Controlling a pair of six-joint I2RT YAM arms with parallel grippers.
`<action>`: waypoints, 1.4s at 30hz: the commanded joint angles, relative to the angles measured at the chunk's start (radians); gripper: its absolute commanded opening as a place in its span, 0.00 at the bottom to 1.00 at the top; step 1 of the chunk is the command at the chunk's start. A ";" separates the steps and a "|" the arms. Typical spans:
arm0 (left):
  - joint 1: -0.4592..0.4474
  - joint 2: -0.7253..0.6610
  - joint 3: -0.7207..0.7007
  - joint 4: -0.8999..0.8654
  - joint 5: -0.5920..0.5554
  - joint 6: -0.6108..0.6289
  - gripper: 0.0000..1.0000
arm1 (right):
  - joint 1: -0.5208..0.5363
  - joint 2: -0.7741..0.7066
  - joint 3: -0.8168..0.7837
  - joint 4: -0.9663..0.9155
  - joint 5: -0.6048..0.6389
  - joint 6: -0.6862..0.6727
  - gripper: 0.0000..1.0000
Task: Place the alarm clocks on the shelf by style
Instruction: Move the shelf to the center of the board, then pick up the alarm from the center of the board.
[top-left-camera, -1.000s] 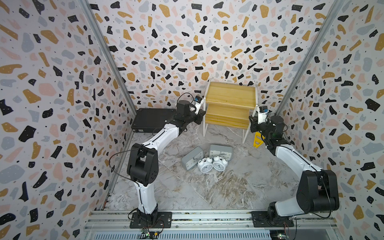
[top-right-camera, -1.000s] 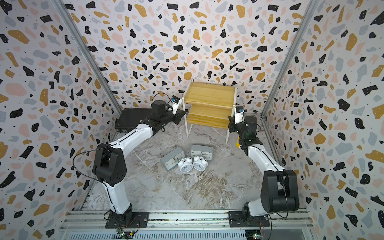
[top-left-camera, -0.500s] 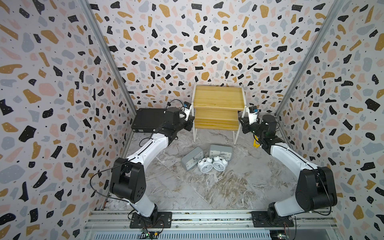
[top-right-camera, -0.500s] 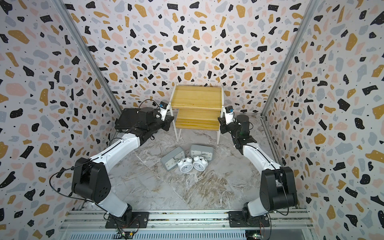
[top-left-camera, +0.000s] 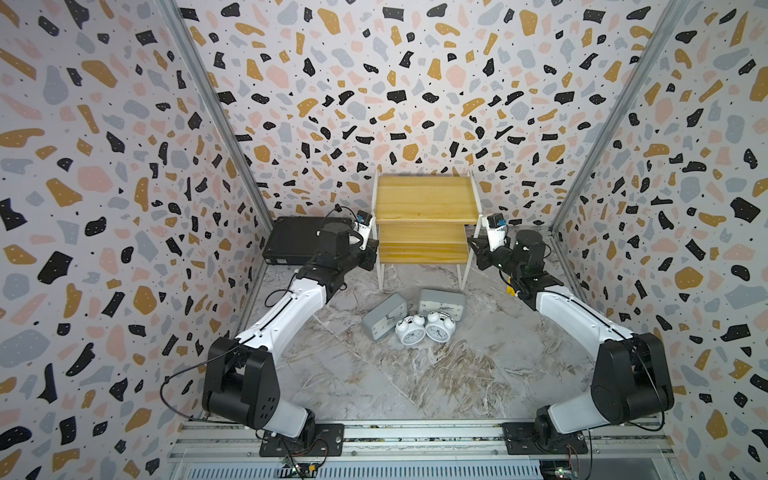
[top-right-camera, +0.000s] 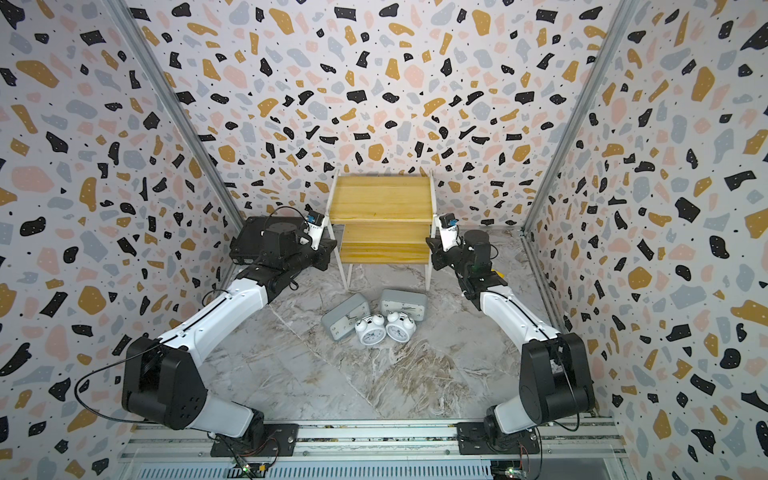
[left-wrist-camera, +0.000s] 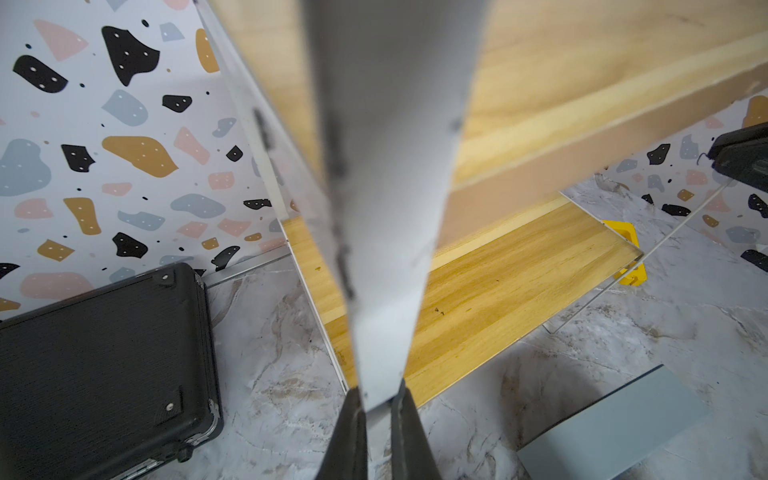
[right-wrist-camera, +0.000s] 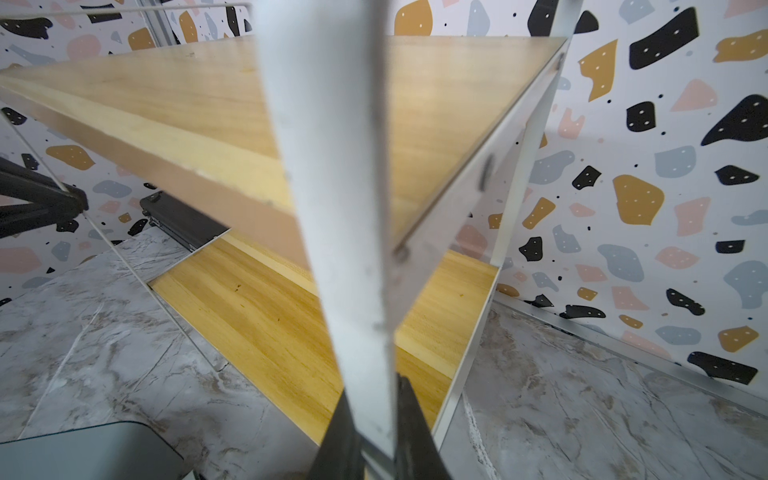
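Left gripper (left-wrist-camera: 376, 405) and right gripper (right-wrist-camera: 376, 399) each pinch a white upright of the two-tier wooden shelf (top-left-camera: 424, 199) (apparently to square it up). Four alarm clocks (top-left-camera: 441, 303), two grey rectangular clocks (top-left-camera: 384, 316) and two white twin-bell clocks (top-left-camera: 410, 331), huddle just in front of the shelf.

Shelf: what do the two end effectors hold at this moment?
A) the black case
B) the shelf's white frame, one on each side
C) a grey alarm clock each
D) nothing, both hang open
B: the wrist views show the left end effector and the right end effector each pinching a white frame bar of the shelf.
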 joint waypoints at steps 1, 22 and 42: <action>0.017 -0.017 -0.028 -0.086 -0.049 -0.023 0.06 | 0.005 -0.037 0.023 -0.061 0.032 0.068 0.04; 0.016 -0.300 -0.199 -0.209 -0.052 -0.164 0.91 | 0.005 -0.197 -0.081 -0.145 0.104 -0.013 0.76; -0.033 -0.405 -0.424 -0.371 0.065 -0.227 0.93 | 0.005 -0.450 -0.341 -0.217 0.073 0.045 0.80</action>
